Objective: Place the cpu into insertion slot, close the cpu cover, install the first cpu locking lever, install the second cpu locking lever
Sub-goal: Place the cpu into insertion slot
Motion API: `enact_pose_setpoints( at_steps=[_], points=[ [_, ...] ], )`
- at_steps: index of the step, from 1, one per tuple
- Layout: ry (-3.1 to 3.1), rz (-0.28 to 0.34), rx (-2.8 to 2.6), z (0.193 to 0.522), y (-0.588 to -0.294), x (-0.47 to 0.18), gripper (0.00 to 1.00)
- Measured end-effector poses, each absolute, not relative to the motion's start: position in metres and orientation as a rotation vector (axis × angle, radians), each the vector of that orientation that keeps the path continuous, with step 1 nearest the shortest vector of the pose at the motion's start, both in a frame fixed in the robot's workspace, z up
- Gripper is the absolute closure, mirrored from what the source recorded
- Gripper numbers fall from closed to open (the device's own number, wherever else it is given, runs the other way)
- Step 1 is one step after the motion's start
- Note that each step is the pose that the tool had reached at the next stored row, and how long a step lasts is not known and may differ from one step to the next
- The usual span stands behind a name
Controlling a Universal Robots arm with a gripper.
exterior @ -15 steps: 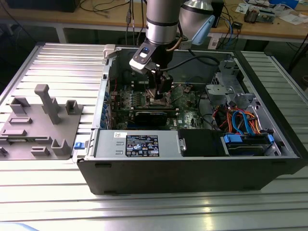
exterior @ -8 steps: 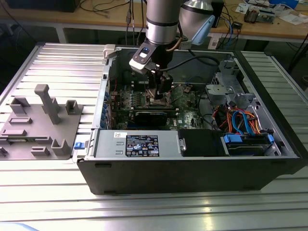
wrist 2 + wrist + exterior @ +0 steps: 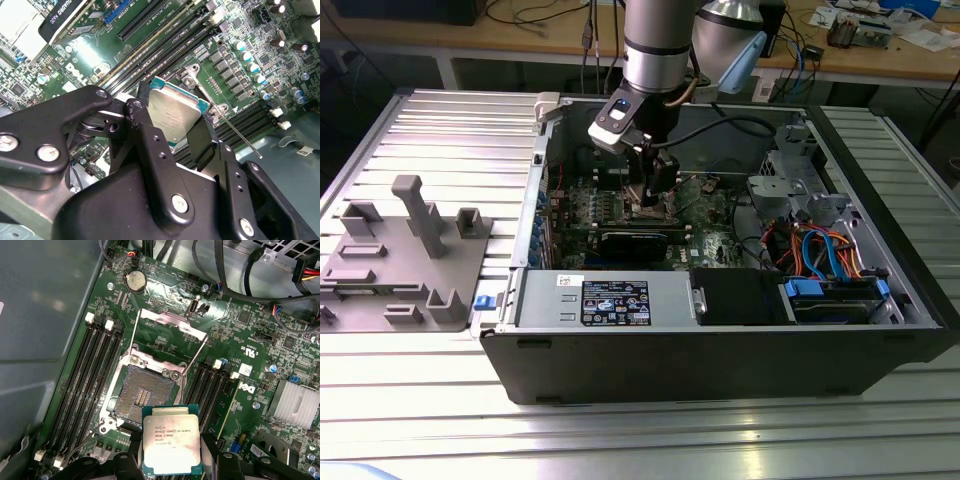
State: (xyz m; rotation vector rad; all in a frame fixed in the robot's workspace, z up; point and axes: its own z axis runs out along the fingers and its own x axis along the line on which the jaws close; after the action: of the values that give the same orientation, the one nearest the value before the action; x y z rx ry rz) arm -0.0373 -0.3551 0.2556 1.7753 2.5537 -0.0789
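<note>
Fingers point(image 3: 145, 130) of the gripper point(image 3: 172, 125) clamp the cpu point(image 3: 172, 110) by opposite edges; in the first wrist view it overlaps one edge of the open slot point(image 3: 142, 397), not seated; cover point(image 3: 172, 322) stands raised beyond, a thin lever point(image 3: 131, 335) at each side. Across the exterior view from its left: grey fixture point(image 3: 400, 250); case point(image 3: 720, 350) with the gripper inside; coloured cables point(image 3: 820, 250).

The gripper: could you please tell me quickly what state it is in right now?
Gripper: jaws shut on the cpu, which is not yet in the insertion slot.
</note>
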Motion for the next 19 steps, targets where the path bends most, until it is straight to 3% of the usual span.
enact_pose_setpoints(
  at_steps=[19],
  points=[
    [2.544,-0.079,1.790,0.2549,-0.3551,-0.0373,0.45]
  ],
)
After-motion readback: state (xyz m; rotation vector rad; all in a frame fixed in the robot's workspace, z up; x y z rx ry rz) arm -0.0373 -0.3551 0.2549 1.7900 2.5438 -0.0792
